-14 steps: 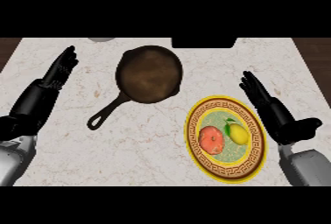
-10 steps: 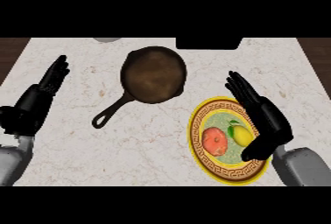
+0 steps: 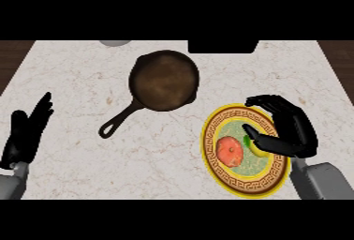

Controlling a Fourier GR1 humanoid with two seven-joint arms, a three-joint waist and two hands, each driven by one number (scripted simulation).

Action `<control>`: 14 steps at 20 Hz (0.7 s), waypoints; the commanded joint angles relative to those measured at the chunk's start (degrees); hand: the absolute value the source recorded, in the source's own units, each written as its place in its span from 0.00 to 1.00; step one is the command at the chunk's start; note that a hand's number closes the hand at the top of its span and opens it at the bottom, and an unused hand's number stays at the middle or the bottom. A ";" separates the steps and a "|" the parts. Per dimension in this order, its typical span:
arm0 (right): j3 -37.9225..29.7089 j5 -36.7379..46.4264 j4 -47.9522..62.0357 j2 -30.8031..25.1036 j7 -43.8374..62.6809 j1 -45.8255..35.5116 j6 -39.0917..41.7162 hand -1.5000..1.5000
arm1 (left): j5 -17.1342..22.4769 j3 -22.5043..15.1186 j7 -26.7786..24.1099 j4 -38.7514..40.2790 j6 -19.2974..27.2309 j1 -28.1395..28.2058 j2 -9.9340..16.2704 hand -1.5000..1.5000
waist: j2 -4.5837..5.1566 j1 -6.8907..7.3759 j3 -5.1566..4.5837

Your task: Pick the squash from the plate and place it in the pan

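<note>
**Right hand closes in on the squash**

Nearest the lower right of the frame, the right hand (image 3: 289, 133) has swung in over the plate (image 3: 223, 176) from where it stood open beside the rim a moment ago. Its fingers now arch over the yellow squash (image 3: 258, 151), the thumb lying against it, though I would not call it grasped yet. The squash sits on the plate's right half, just beside a red tomato (image 3: 230, 151). At the lower left the left hand (image 3: 26, 133) rests open, fingers up, lower than before. Farther up the surface (image 3: 76, 75), the pan (image 3: 165, 80) waits with nothing in it, so the lift and carry remain.
</note>
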 commanded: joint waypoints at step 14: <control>1.91 18.59 -11.45 -21.08 8.58 -2.68 8.78 0.00 | -2.04 2.61 3.73 2.43 0.15 -0.03 -1.39 0.50 | -0.91 -0.41 -0.26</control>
